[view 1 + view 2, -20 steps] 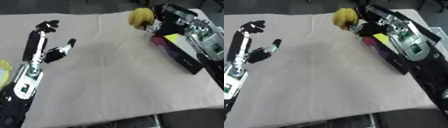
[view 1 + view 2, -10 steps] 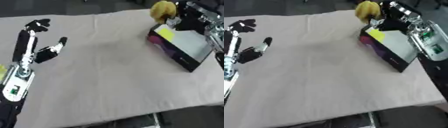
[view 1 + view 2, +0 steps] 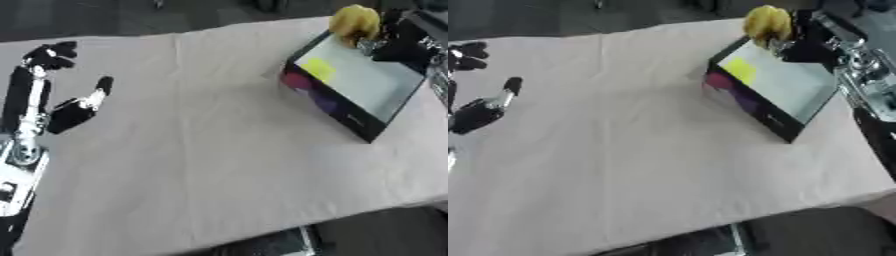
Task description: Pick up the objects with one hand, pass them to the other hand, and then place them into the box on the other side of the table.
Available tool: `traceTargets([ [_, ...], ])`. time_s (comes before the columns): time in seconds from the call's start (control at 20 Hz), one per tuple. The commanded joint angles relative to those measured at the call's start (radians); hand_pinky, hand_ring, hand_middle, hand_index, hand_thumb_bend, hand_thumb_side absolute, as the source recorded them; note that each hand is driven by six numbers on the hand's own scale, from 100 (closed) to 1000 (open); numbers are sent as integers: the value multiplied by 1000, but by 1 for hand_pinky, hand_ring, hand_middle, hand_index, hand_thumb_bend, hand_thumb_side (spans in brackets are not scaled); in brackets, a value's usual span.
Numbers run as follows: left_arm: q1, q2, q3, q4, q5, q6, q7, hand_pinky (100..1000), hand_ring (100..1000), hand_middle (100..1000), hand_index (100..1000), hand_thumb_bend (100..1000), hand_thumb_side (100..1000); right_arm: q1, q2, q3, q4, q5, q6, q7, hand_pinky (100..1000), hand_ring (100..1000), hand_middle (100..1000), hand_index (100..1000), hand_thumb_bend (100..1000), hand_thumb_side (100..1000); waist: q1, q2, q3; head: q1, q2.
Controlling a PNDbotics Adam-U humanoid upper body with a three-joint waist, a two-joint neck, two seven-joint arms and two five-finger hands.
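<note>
left hand (image 3: 66, 112) sits nearest, low at the table's left side, fingers bent and close together, thumb out, holding nothing, well apart from everything else; bare cloth-covered table (image 3: 201, 150) stretches between it and the work; further back on the right side stands the box (image 3: 354, 87), dark-walled, tilted so its open pale inside faces up and toward the camera, a small yellow patch (image 3: 319, 69) inside near its left wall; its long axis runs from near-right to far-left across the view; at the far edge, the yellow object (image 3: 354, 21), lumpy and roundish, hangs at the box's far corner, just above or touching the rim, cannot tell which; right hand (image 3: 398, 42) is directly right of the yellow object, fingers curled round it from the right side, arm coming in from the upper right; so the object lies at the far end of the box, the opening lying nearer and to the left of it; right hand is the only hand near, left is well away; judgement: placing step, release into box not yet done, next move likely calls for carrying the object toward the camera and down over the opening.
</note>
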Motion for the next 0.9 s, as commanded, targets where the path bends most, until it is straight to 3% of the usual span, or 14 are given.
traceTargets([
  [0.05, -15, 24, 6, -29, 11, -2, 1, 741, 646, 663, 827, 442, 489, -8, -55, -24, 43, 13, -19, -24, 1000, 896, 600, 654, 100, 100, -1, -13, 2, -15, -22],
  [0.3, -15, 19, 6, -33, 17, -1, 0, 740, 643, 660, 823, 441, 486, -9, -60, -24, 117, 44, -53, -50, 1000, 913, 651, 700, 100, 100, 2, -11, 7, -25, -30],
  [0.55, -13, 19, 6, -30, 23, 0, 4, 739, 641, 658, 822, 435, 485, -6, -54, -27, 176, 94, -85, -58, 1000, 971, 797, 818, 100, 100, 2, -9, 8, -12, -29],
  [0.7, -10, 17, 5, -34, 30, -1, 11, 736, 629, 645, 813, 423, 467, -5, -53, -30, 192, 136, -90, -72, 1000, 1000, 934, 929, 100, 100, 3, -9, 8, -1, -30],
  [0.9, -8, 16, 3, -34, 37, -1, 11, 737, 630, 645, 812, 422, 470, 0, -56, -34, 190, 199, -104, -94, 1000, 1000, 998, 974, 100, 107, 3, -9, 7, 10, -23],
])
